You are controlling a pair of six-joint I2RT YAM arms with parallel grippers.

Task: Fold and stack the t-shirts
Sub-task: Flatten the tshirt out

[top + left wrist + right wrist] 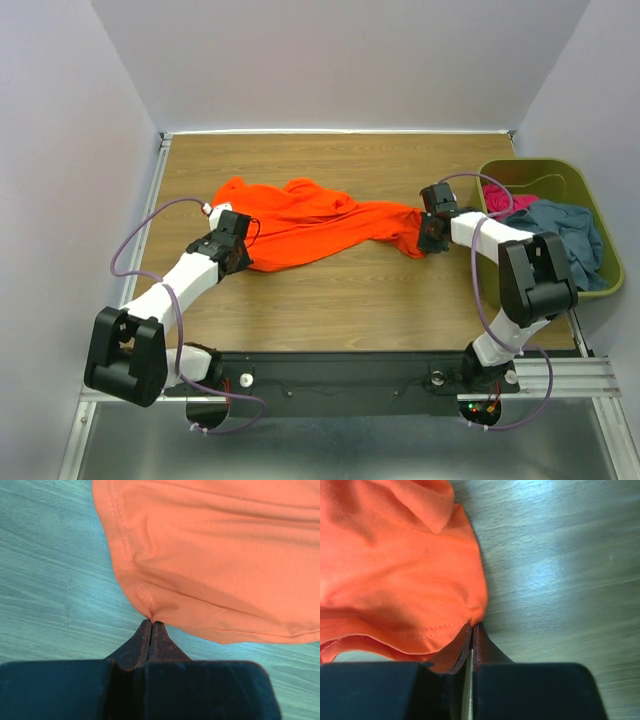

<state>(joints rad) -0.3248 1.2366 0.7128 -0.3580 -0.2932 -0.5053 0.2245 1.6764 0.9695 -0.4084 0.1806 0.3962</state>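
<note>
The left gripper (243, 243) sits at the left end of the orange t-shirt (310, 225), and its dark tapered fingers (142, 645) are pressed together on a stitched corner of the hem, so that the cloth puckers to a point at their tips. The shirt is soft, smooth knit with a double row of stitching along its edge. It lies rumpled across the middle of the bench (330, 300), a wood-grain board with pale streaks, and stretches in loose folds and ridges from one arm to the other.

At the shirt's right end the right gripper (430, 235) has its fingers (457, 652) closed nearly flat on another hemmed edge, with the cloth bunched just above the tips and a thin slit between them.

Furthest right, at the bench's edge, stands an olive-green plastic tub (545, 175) with rounded corners and a glossy rim. Inside it a slate blue-grey t-shirt (570, 235) lies crumpled, draping toward the near wall, and a magenta-pink t-shirt (505, 200) shows behind it at the tub's left side, partly covered by the grey one.
</note>
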